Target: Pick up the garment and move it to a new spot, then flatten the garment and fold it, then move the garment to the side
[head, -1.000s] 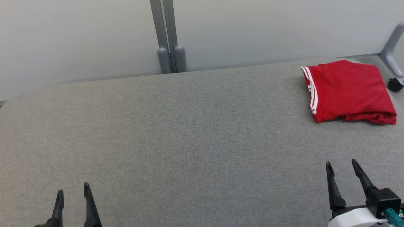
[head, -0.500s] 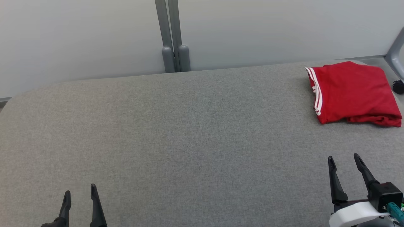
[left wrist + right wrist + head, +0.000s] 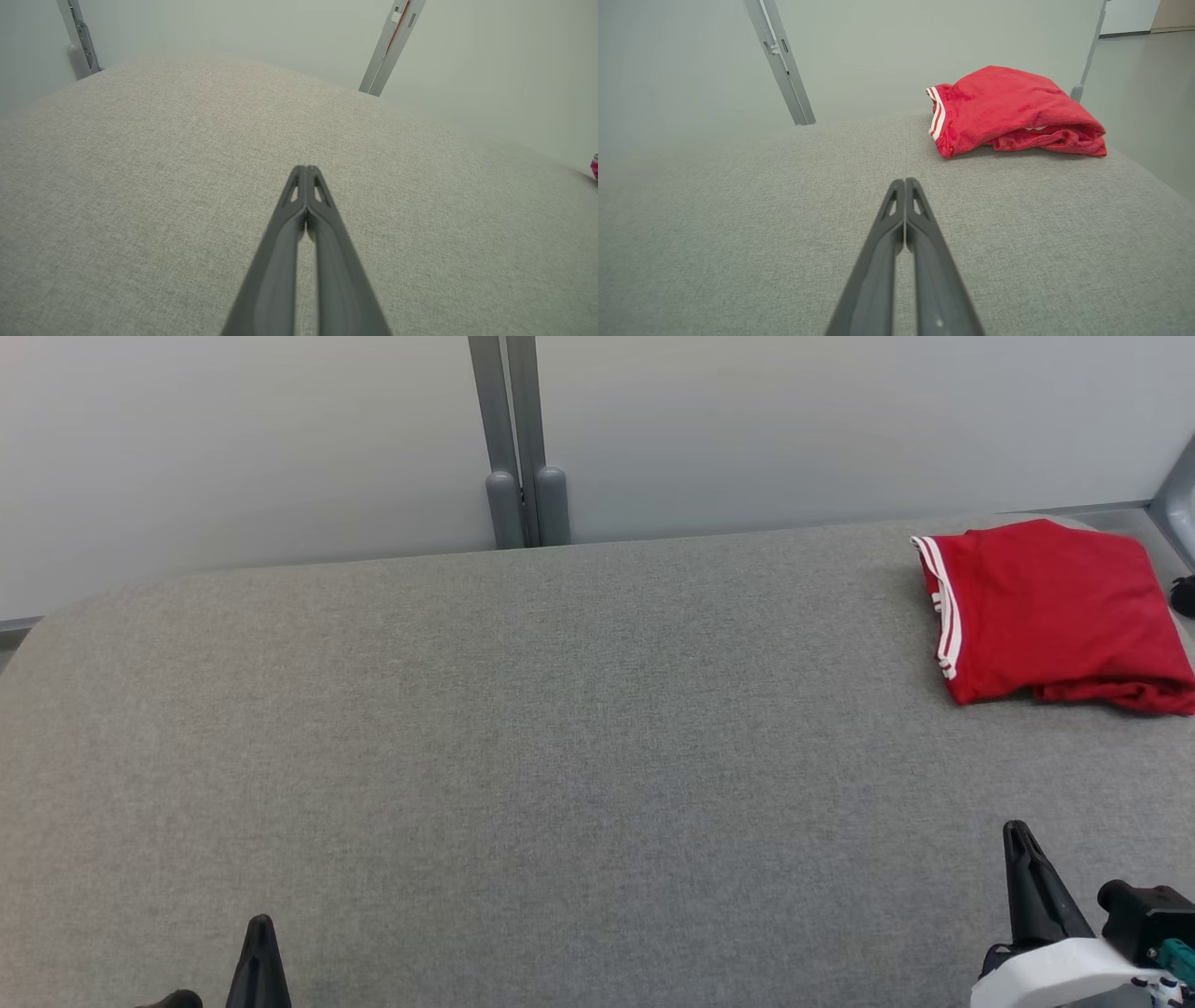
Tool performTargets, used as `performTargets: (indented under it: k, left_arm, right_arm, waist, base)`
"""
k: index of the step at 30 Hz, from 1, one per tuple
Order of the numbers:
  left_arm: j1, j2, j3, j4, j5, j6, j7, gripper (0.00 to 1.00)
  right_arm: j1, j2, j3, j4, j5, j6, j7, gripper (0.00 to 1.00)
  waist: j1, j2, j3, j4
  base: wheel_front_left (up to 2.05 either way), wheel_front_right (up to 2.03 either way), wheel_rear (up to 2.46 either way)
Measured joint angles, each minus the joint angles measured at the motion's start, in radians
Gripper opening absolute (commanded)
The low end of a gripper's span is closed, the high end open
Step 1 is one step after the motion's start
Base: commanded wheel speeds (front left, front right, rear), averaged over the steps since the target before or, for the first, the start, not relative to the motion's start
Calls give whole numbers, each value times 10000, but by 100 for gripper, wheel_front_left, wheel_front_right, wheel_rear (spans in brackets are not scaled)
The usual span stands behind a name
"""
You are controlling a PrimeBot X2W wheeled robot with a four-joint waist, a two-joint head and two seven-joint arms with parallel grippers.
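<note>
At the far right corner of the grey table (image 3: 523,728) the red garment (image 3: 1055,616) lies in a compact folded bundle. Its white-striped edge faces the middle of the table and a thicker rolled fold runs along the near side. It sits close to the table's right edge, and from the head view I cannot quite tell whether any cloth hangs over that edge.

The right gripper (image 3: 905,183) has its two fingers pressed together with nothing between them. It is low over bare table, well short of the garment, and points a little to the left of it. The left gripper (image 3: 306,170) is likewise closed and empty, over the near left part of the table and well apart from the cloth.

The garment looks folded and set aside, so the step in hand is most likely getting the arms clear. To do that well, keep both sets of fingers off the cloth. Draw the arms toward the robot rather than sweeping across the right corner, so the fold is neither disturbed nor nudged off the edge.

If the bundle needs lifting instead, the right arm is the nearer one. Its jaws would have to open first, then come down over the thick near fold and take all the layers together, so nothing unrolls
</note>
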Motion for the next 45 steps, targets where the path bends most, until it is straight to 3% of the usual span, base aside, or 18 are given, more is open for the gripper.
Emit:
performTargets:
  k: [24, 45]
  left_arm:
    - [-811, 0, 226, 105, -3777, -341, 980, 0]
    - [-1364, 6, 382, 217, -6301, -600, 1655, 0]
  right_arm:
    - [-586, 59, 31, 201, 4408, 0, 963, 0]
    - [-1034, 121, 31, 366, 7371, -8, 1653, 0]
  waist:
    - [0, 0, 44, 44]
    - [1, 0, 80, 81]
  base:
    - [0, 0, 0]
    - [0, 0, 0]
